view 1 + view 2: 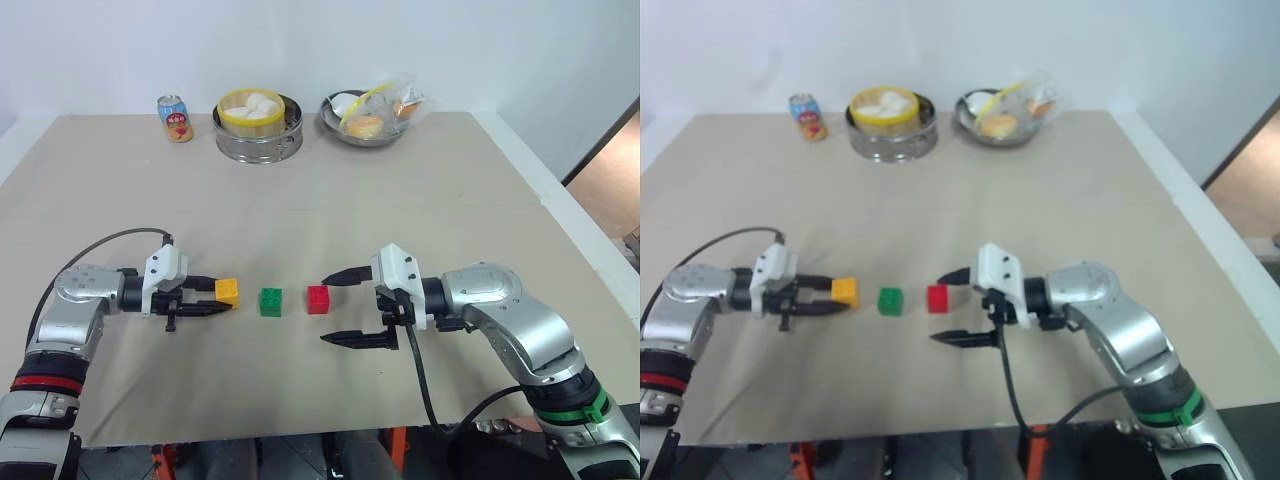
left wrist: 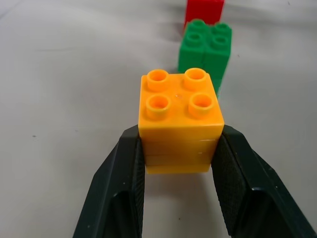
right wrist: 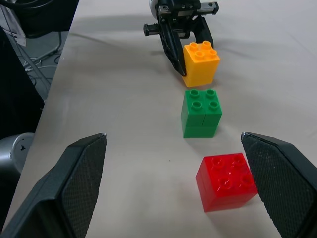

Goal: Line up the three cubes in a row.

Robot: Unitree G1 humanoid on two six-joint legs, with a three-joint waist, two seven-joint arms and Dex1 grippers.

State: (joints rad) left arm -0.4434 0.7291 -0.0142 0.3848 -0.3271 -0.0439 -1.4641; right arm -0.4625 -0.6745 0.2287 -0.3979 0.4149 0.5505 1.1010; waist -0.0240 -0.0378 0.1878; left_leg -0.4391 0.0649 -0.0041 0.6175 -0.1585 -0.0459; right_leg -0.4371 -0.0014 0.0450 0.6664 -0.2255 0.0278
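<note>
Jaws of the left gripper (image 1: 222,300) clamp the orange-yellow cube (image 1: 227,291); the right gripper (image 1: 335,307) gapes wide beside the red cube (image 1: 318,299), with the green cube (image 1: 270,301) between.

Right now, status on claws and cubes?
Left claw shut on orange-yellow cube. Right claw open, by red cube. Green cube between them; row nearly formed. Nothing in the way.

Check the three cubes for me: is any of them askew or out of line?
The red cube sits slightly twisted against the green cube. The orange-yellow cube is clamped in the left gripper. All three are upright and roughly in a row, with gaps between. Nothing damaged.
</note>
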